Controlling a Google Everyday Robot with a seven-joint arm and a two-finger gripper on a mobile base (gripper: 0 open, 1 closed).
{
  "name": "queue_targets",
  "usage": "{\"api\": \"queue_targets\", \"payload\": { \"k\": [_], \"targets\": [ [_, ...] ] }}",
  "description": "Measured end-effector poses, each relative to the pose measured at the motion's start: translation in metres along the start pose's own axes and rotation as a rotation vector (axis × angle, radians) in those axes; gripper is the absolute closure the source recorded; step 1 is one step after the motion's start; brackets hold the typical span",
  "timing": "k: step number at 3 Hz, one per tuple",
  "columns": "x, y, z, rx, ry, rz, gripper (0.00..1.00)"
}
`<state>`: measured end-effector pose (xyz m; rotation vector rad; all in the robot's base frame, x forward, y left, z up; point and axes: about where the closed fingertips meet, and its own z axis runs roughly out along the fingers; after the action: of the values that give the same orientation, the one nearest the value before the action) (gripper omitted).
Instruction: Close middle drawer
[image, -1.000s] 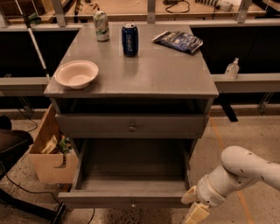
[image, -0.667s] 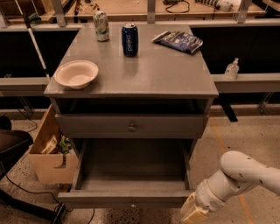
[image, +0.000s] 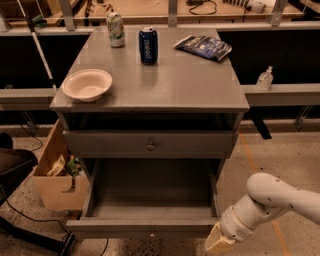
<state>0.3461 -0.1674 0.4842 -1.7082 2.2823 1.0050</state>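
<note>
The gripper (image: 218, 243), closed, beneath the table's (image: 165, 85) front-right corner, should push the middle drawer (image: 145, 226) squarely near its centre.

The bench (image: 190, 90) stands centre. On its top: bowl (image: 87, 84) at front left; can (image: 115, 29) at back left; second can (image: 148, 45) just right of it and a little nearer; bag (image: 203, 47) at back right. Below the top sits the upper drawer (image: 110, 144). Under it the middle drawer (image: 145, 227) stands pulled out forward. The end effector (image: 217, 243) is low, just beside that drawer's front right corner; contact cannot be told. A box (image: 52, 187) rests on the floor left of the bench. A bottle (image: 264, 78) stands on a ledge (image: 285, 92) to the right.
</note>
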Motion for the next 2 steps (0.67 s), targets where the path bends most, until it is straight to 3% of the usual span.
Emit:
{"api": "queue_targets", "payload": {
  "k": [1,2],
  "targets": [
    [0.009,-0.004,0.047,-0.025,-0.043,-0.038,1.0],
    [0.016,-0.014,0.093,0.009,-0.086,-0.09,1.0]
  ]
}}
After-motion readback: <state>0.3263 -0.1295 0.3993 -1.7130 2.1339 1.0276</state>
